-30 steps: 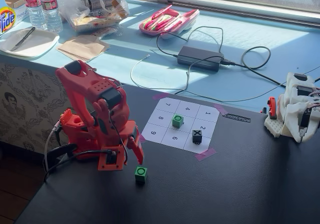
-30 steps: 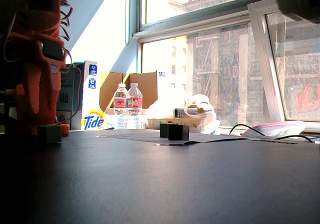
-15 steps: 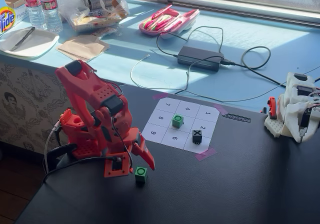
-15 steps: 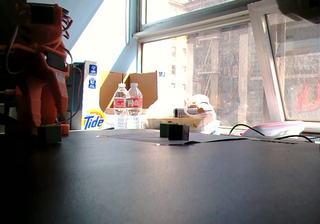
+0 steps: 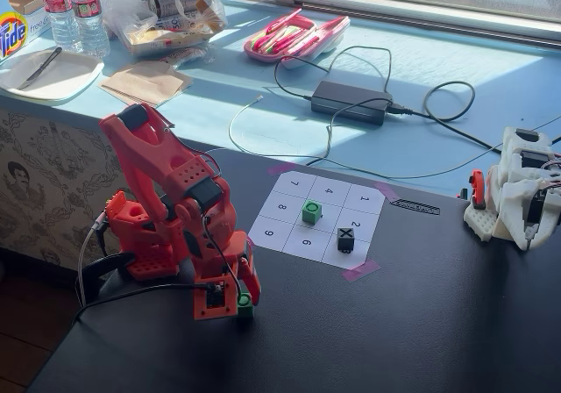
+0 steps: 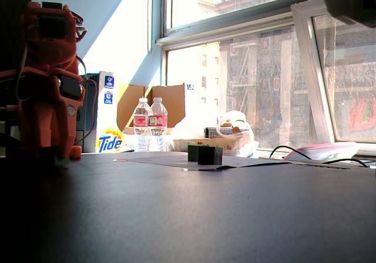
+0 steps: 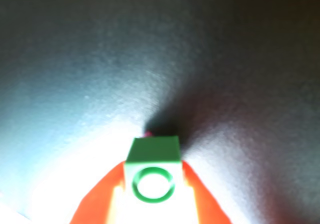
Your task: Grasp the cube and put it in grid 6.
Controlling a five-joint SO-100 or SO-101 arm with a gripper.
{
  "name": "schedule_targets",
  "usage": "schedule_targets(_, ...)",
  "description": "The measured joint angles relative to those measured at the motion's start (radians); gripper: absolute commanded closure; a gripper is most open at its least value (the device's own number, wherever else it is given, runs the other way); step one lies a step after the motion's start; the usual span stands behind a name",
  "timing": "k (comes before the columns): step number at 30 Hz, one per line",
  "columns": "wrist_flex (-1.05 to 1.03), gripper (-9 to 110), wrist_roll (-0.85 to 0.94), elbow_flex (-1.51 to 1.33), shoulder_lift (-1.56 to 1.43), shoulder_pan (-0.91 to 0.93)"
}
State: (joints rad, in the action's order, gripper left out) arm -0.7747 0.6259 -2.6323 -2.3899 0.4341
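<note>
My orange gripper (image 5: 242, 306) points down at the dark table, left of and nearer than the numbered sheet. It is shut on a bright-green cube (image 5: 245, 303). In the wrist view the cube (image 7: 153, 171) sits between the two orange fingers (image 7: 100, 204), ring face toward the camera, at or just above the table. A second green cube (image 5: 312, 211) stands on the sheet's centre cell. The black X cube (image 5: 346, 239) stands at the sheet's near right. Grid 6 (image 5: 306, 243) is the bare cell between them, in the near row. In the low fixed view the arm (image 6: 50, 87) is at the far left.
A white robot arm (image 5: 519, 189) stands at the table's right edge. A black power adapter (image 5: 351, 102) with looping cables lies on the light-blue ledge behind the sheet. Water bottles (image 5: 74, 11), a plate and bags are at the back left.
</note>
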Motion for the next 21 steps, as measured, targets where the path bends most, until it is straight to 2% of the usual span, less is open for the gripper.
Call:
schedule_targets(11,-0.052,101,-0.049,0.04,-0.124,-0.077)
schedule_targets(21,-0.149,101,-0.153,0.172,-0.268,-0.446)
